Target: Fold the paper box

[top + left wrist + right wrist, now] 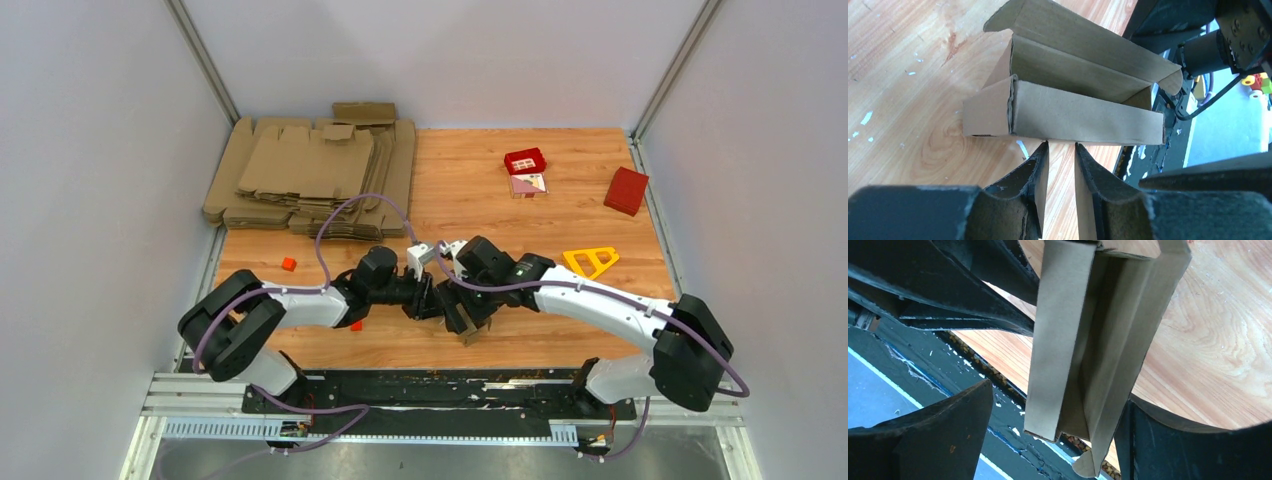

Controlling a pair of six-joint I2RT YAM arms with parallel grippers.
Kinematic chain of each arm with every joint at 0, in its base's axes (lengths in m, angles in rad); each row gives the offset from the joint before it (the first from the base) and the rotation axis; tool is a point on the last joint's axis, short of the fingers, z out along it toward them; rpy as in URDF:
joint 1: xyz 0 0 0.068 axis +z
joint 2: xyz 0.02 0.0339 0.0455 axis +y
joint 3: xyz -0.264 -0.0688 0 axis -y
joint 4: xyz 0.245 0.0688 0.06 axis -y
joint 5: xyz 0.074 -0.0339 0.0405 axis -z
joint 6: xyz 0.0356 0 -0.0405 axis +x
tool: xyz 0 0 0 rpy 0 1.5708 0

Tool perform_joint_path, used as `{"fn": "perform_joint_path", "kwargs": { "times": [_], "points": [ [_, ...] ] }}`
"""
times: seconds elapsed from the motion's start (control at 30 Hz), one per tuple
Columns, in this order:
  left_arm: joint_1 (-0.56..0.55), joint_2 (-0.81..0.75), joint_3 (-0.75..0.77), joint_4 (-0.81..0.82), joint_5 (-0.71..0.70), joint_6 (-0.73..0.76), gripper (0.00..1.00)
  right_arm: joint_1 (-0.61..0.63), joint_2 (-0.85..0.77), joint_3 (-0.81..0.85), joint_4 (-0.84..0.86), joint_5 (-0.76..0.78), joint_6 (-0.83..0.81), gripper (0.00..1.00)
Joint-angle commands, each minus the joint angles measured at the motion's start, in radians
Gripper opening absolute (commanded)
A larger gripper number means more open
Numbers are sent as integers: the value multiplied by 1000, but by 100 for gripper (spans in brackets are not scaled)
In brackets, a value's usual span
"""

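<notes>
Two grippers at small brown cardboard paper box [1088, 117]: left gripper [1061, 146] fingers a slit apart, empty, just beside it; right gripper [1058, 395] spread wide astride it. Pin box down before folding top flap [1083, 37].

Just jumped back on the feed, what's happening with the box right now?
Both arms meet over the near middle of the table, working the paper box, which is partly folded: walls up, lid flap open. The right gripper is open wide and straddles it, one finger clearly apart from the cardboard. The left gripper has its fingers nearly together, tips at the box's long near wall, nothing visible between them. Neither visibly clamps it.
</notes>
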Motion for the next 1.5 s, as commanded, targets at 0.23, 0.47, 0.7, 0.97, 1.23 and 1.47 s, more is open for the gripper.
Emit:
{"fn": "perform_joint_path", "kwargs": {
  "times": [0.23,0.47,0.7,0.97,1.23,1.47],
  "points": [
    [-6,65,42,153,40,-57,33,89,74,98,-109,313,88,47],
    [-5,-64,10,48,-54,12,33,87,34,53,-85,349,73,17],
    [-4,-377,-69,-79,-253,124,50,79,-41,17,-36,184,-7,17],
    [3,-474,-97,-124,-341,155,68,79,-47,4,-17,-20,-75,16],
    [5,-417,-95,-84,-299,144,72,82,-79,-24,11,-73,-95,16],
    [5,-359,-75,-50,-203,146,49,94,-63,-12,-6,-66,-100,15]
  ]
}}
